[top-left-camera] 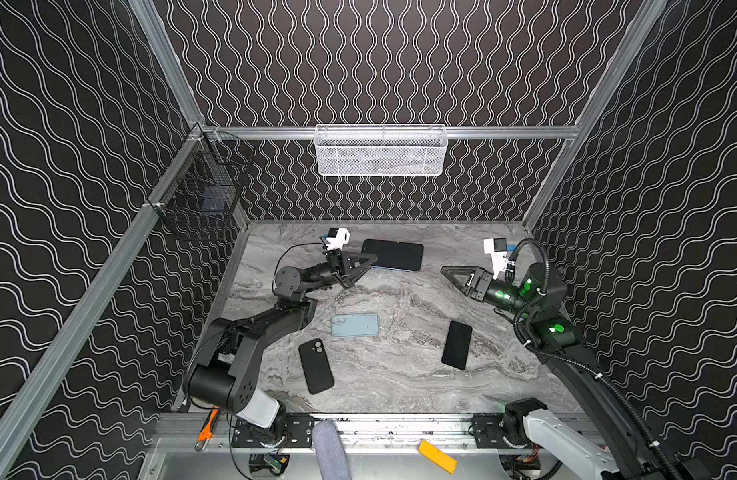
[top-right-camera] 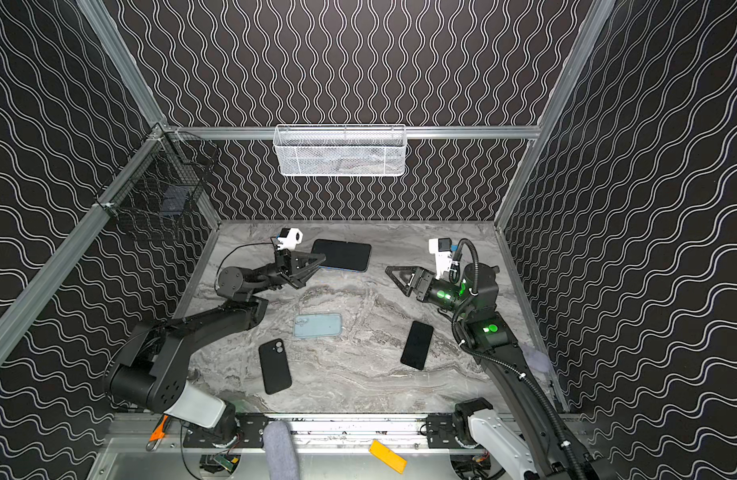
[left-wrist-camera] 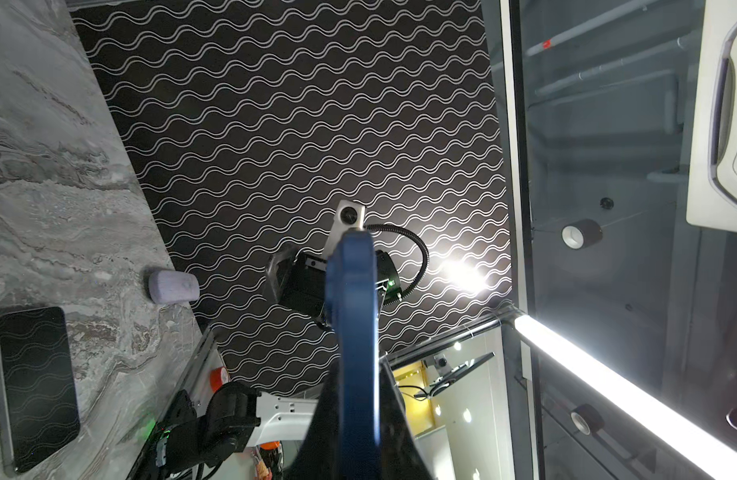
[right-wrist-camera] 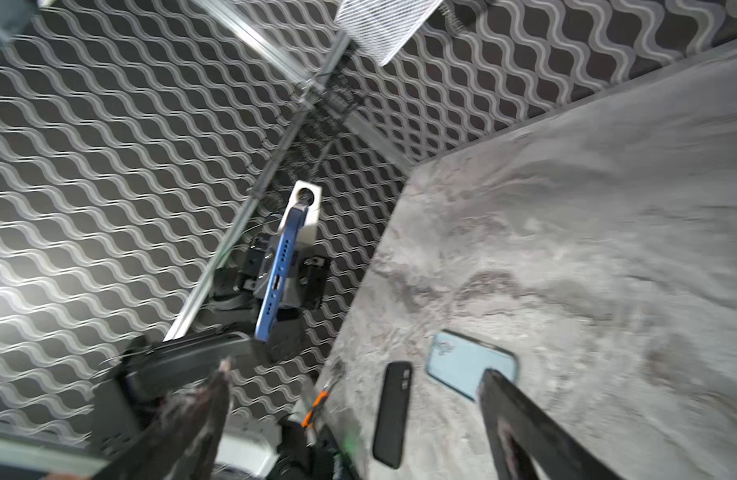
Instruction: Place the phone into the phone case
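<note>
In a top view the left gripper (top-left-camera: 369, 264) has its jaws clamped on one short end of the blue phone (top-left-camera: 394, 254). The phone is flat and screen up, near the far side of the tabletop (top-left-camera: 404, 386). The right gripper (top-left-camera: 448, 274) points at the phone's free end from nearby, not touching it. The pale blue case (top-left-camera: 355, 325) lies flat mid-tabletop, well apart from the phone. A black case (top-left-camera: 315, 365) and a dark phone (top-left-camera: 457, 345) lie nearer the front.

The left wrist view shows the blue phone edge-on between the jaws, with the right gripper beyond it.

The right wrist view is blurred. It shows the phone's port end facing the camera, apparently clear of the tabletop, and the right jaws spread wide with nothing between them.

The phone looks picked up but not yet brought to a case. The next move calls for closing the right gripper on the phone's free end, then opening the left gripper. The freed gripper could steady the case.

No brand or writing is readable.
</note>
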`<state>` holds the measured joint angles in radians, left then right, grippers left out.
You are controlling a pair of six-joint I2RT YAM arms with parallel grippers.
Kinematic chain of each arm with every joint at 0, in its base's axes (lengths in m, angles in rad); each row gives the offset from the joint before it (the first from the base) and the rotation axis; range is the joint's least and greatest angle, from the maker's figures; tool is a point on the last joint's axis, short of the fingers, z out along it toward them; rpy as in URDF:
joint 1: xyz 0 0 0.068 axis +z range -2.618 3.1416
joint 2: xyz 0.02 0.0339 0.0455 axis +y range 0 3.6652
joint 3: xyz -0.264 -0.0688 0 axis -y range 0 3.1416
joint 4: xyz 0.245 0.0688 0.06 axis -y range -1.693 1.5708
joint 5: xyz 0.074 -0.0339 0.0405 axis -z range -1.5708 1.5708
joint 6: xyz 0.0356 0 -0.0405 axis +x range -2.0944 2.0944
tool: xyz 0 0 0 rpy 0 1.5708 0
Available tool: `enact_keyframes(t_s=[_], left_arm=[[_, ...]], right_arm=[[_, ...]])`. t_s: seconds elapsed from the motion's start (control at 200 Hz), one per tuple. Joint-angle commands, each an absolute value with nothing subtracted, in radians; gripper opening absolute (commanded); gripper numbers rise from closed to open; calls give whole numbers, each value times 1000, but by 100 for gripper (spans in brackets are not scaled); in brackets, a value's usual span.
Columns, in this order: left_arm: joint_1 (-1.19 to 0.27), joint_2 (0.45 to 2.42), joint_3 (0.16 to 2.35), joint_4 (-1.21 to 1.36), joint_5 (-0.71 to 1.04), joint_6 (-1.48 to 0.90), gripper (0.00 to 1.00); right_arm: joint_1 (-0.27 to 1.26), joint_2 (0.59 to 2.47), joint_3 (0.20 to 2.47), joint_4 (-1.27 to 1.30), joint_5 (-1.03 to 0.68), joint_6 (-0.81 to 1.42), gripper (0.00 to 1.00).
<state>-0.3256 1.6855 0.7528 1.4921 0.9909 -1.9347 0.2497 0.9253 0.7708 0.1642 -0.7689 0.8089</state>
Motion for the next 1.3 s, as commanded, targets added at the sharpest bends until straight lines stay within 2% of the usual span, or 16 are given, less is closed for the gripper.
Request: enact_keyframes(t_s=[0.0,0.09,0.185,0.39,0.666,0.911,1.296], left_arm=[[-331,1673,774,1551,1015,-1956,1],[-333,1669,791,1551,1044,-1968,1],[-343,1677,822,1552,1114,-1995,0],[-439,1690,857,1551,1187,-1995,0],[-442,1684,885,1549,1203,-1982,0],[-447,1652,884,1548,1235,-1972,0],[-458,1653,852,1545,1259,-1939,0]], right_arm=[[251,947,724,472,-909,1003,91],[250,961,719,558,-964,1072,91],[250,946,754,481,-1014,1042,94],[249,898,893,4,-1026,774,97],[247,916,1022,-337,-1065,563,98],[248,947,939,-78,-1234,712,92],[257,1042,1039,-145,-1310,632,73]])
